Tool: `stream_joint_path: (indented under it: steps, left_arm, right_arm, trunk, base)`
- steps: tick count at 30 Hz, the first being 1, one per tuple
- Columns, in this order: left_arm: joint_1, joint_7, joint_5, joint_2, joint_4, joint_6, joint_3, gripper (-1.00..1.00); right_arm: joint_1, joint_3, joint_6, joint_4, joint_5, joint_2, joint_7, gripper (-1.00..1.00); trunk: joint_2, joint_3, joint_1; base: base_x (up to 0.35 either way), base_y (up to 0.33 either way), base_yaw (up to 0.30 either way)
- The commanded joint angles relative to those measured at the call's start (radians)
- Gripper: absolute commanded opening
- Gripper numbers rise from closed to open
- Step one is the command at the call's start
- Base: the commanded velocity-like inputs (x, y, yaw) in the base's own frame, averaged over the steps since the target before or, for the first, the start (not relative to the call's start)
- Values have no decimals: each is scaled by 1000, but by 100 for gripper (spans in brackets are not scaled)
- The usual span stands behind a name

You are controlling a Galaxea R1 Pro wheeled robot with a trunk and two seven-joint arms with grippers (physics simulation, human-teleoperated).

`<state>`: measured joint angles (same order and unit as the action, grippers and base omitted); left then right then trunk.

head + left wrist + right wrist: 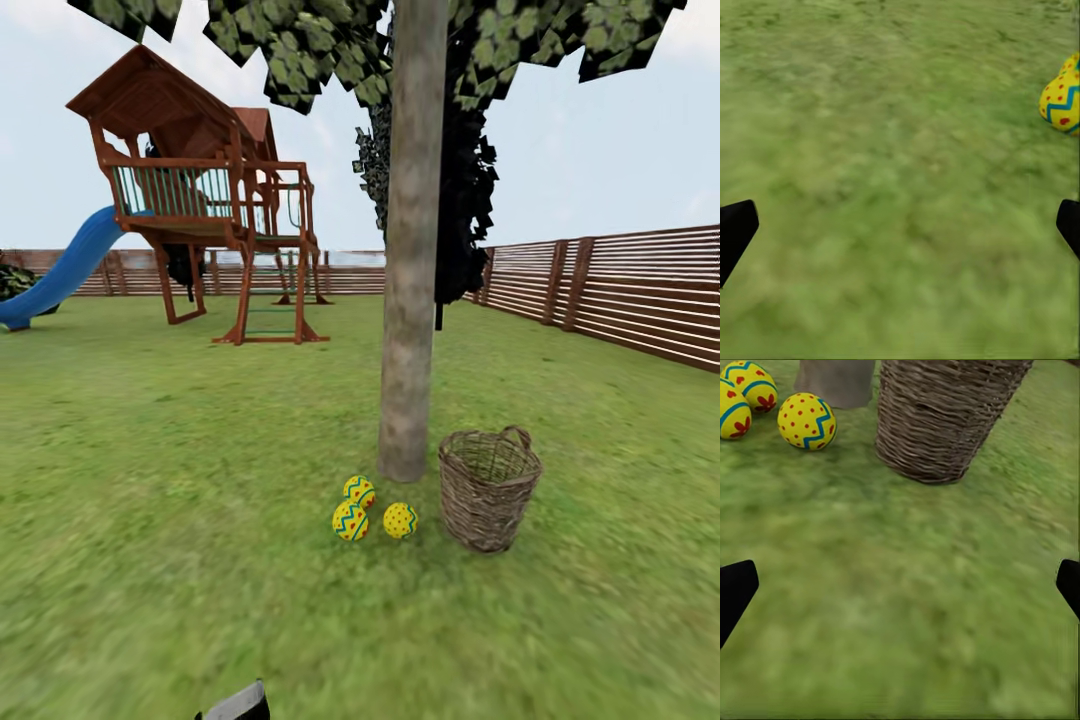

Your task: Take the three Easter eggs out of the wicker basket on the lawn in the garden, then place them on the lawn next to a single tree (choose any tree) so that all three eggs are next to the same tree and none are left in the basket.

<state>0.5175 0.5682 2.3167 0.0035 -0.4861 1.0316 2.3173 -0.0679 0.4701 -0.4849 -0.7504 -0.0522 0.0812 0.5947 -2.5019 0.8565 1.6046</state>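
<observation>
Three Easter eggs (359, 490) (350, 521) (400, 520) lie together on the lawn (180, 560) at the foot of the tree (410, 300). The wicker basket (489, 488) stands upright just right of them, and its visible inside holds no egg. My right gripper (900, 592) hangs open over bare grass, short of the basket (945, 412), the eggs (808, 420) and the trunk base (836, 379). My left gripper (900, 232) is open above the grass too, with two eggs (1063, 101) off to one side beyond its fingers.
A wooden playset (200, 200) with a blue slide (60, 275) stands far back on the left. A slatted brown fence (620, 290) runs along the right and back. A dark-leaved slim tree (460, 200) stands behind the trunk. Open grass spreads all around.
</observation>
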Motion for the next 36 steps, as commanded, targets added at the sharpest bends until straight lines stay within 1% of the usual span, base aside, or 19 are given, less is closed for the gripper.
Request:
stream_joint_path:
  steps: [1,4,7,8,10,13,15,17,20,22,23,24,25,27,28,29,32,36]
  left_arm:
    - [-4,10,-3,-3,1,16,7,100]
    - [-23,9,-3,-14,43,16,7,100]
    - [-31,10,-3,-15,66,16,7,100]
    - [-41,10,-2,-15,70,16,7,100]
    - [-79,10,-3,-18,74,16,7,100]
    - [-135,10,-2,-17,84,16,7,100]
    - [-167,9,-2,-16,108,16,6,100]
    - [-204,6,-2,-16,150,16,7,100]
    - [-232,3,-2,-17,184,16,7,100]
    - [-237,2,-6,-20,188,16,7,100]
    - [-239,2,-13,-21,189,16,7,100]
    - [-242,1,-30,-22,191,16,7,100]
    - [-242,1,-36,-23,191,16,7,100]
    - [-245,2,-64,-24,191,16,8,100]
    - [-251,3,-88,-29,191,16,7,100]
    - [-256,5,-99,-33,191,16,7,100]
    - [-264,10,-114,-36,193,16,3,100]
    - [-266,7,-119,-37,193,16,-8,100]
  right_arm:
    - [0,5,-4,2,-5,1,5,100]
    - [0,5,-12,10,-5,1,5,100]
    - [0,5,-15,12,-5,1,5,100]
    - [0,5,-16,13,-4,1,5,100]
    - [0,6,-18,13,-4,1,6,100]
    - [0,7,-19,14,-4,0,5,100]
    - [0,7,-19,14,-5,-1,5,100]
    - [1,7,-18,14,-6,-1,5,100]
    - [1,7,-18,13,-6,-3,5,100]
    - [1,7,-18,13,-6,-10,5,100]
    - [2,7,-18,13,-6,-14,5,100]
    - [2,7,-18,14,-5,-19,5,100]
    - [2,7,-18,14,-5,-20,5,100]
    - [2,7,-18,14,-5,-23,5,100]
    - [2,7,-17,14,-5,-24,5,100]
    - [2,7,-16,14,-5,-24,5,100]
    - [3,7,-14,15,-5,-24,5,100]
    - [3,7,-14,20,-5,-24,5,100]
  trunk:
    - [0,-3,-1]
    - [1,-15,-2]
    - [1,-26,-3]
    - [1,-30,-4]
    - [2,-38,-5]
    - [23,-47,-16]
    - [37,-54,-24]
    - [51,-60,-32]
    - [72,-68,-43]
    - [86,-72,-51]
    - [93,-74,-55]
    - [100,-76,-58]
    - [107,-78,-62]
    - [121,-81,-70]
    - [128,-83,-74]
    - [135,-84,-78]
    - [156,-89,-89]
    - [156,-83,-89]
  base:
    - [0,0,0]
    - [0,0,0]
    - [0,0,0]
    - [0,0,0]
    - [0,0,0]
    - [0,0,0]
    - [0,0,0]
    - [0,0,0]
    - [0,0,-41]
    - [0,0,-125]
    - [0,0,-141]
    - [0,0,-147]
    - [0,0,-148]
    - [0,0,-148]
    - [0,0,-145]
    - [0,0,-142]
    - [0,0,-134]
    - [0,0,-123]
